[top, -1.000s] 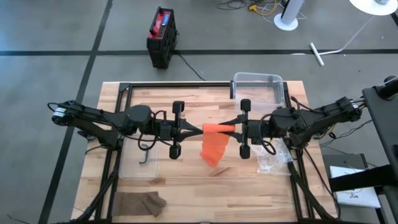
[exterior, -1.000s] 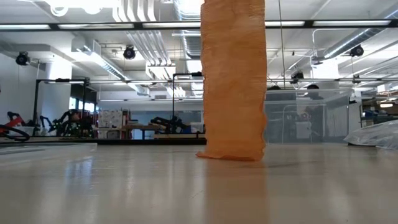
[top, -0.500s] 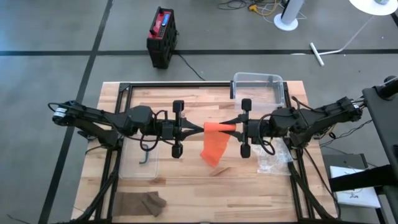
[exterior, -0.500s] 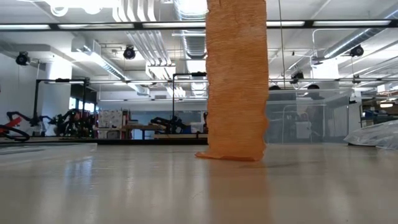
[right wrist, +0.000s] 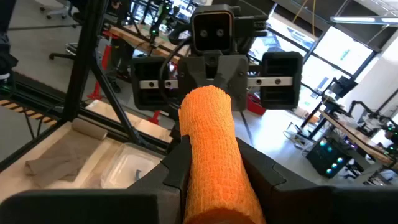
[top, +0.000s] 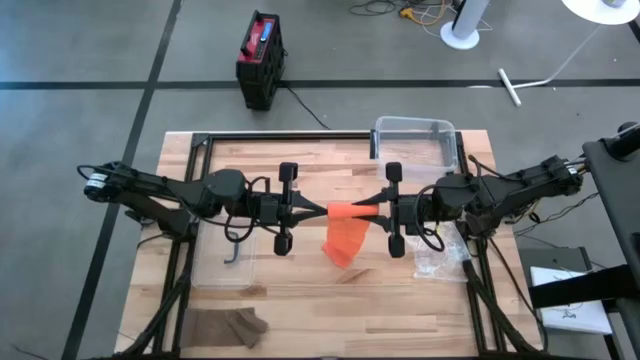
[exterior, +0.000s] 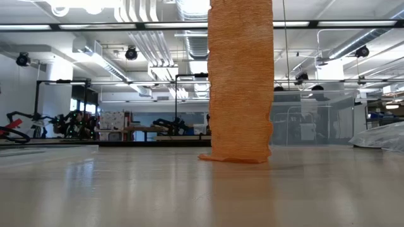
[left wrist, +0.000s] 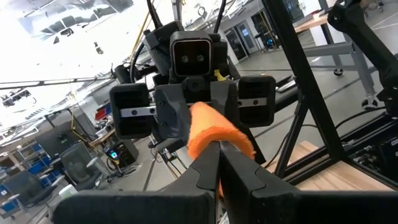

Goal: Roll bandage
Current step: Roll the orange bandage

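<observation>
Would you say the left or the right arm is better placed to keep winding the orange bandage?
Probably the right gripper: its fingers clamp the thick rolled bandage, while the left gripper only pinches the roll's end, and the loose tail hangs below.

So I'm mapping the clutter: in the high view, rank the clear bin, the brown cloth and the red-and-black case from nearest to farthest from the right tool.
1. Clear bin, at the table's far edge, just beyond the right tool.
2. Brown cloth, at the near left corner.
3. Red-and-black case, on the floor past the table.
</observation>
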You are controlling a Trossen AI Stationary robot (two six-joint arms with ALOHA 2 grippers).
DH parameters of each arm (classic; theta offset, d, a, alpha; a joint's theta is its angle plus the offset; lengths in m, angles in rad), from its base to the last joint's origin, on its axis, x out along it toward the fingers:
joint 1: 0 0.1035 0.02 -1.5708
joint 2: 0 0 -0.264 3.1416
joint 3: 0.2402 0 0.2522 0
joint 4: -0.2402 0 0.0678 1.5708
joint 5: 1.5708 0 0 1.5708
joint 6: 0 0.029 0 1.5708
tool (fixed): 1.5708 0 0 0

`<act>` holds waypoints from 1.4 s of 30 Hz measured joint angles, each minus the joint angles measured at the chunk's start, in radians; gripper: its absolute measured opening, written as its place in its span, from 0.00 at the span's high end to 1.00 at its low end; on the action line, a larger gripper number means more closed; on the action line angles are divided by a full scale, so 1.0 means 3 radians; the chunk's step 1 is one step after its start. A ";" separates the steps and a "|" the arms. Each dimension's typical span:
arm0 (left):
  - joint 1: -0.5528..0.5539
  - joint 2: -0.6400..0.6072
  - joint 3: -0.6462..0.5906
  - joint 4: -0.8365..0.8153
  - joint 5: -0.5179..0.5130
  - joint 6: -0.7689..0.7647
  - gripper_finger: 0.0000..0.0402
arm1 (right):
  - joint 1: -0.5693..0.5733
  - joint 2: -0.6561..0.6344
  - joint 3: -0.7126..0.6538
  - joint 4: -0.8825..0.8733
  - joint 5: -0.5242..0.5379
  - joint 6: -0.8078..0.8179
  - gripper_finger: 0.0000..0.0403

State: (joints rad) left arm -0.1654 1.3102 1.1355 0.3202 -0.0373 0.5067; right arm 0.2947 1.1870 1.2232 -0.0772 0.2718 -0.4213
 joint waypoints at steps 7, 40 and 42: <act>-0.0001 -0.0008 0.0000 -0.0001 0.0001 -0.0055 1.00 | 0.0000 -0.0001 0.0000 0.0005 0.0003 -0.0025 0.79; 0.0076 -0.0003 -0.0003 0.0058 -0.0110 -0.0916 1.00 | -0.0001 0.0023 0.0001 0.0113 0.0238 -0.0295 0.81; 0.0096 -0.0003 -0.0004 0.0043 -0.0109 -0.1063 1.00 | -0.0002 0.0042 0.0001 0.0112 0.0244 -0.0351 0.80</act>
State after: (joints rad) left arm -0.1367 1.3094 1.1343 0.3332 -0.0700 0.1877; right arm 0.2942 1.1994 1.2236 -0.0437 0.3449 -0.5266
